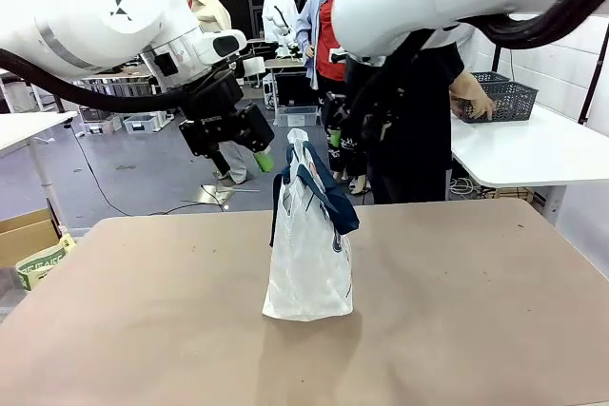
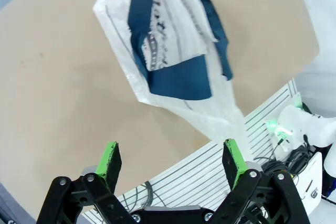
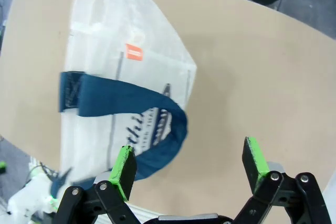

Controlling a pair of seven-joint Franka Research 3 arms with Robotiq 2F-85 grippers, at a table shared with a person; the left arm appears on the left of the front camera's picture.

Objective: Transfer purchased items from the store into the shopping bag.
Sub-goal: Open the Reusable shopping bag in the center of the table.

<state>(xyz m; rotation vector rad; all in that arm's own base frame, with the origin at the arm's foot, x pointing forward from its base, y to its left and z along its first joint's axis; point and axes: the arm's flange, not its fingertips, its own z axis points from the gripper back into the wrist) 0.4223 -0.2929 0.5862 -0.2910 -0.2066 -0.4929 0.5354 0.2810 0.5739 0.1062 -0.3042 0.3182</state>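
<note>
Front view: shopping bag (image 1: 307, 263) seen upright at middle of table (image 1: 143, 311). Left gripper (image 1: 245, 161) held just left of bag, about level with its top. Person's hand (image 1: 473, 94) placed in mesh basket (image 1: 509, 100) at far right.
Left wrist view: left fingers spread wide, nothing gripped, bag seen beyond.
Right wrist view: right gripper (image 3: 190, 161) spread wide, empty, poised over navy handle (image 3: 131, 106) of bag.

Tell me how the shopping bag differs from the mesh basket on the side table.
The shopping bag is translucent white with navy handles; the mesh basket is dark grey. The bag stands tall and narrow on the brown table; the basket sits low and wide on the white table. A person's hand is at the basket; nothing touches the bag. Both rest upright on tabletops.
</note>
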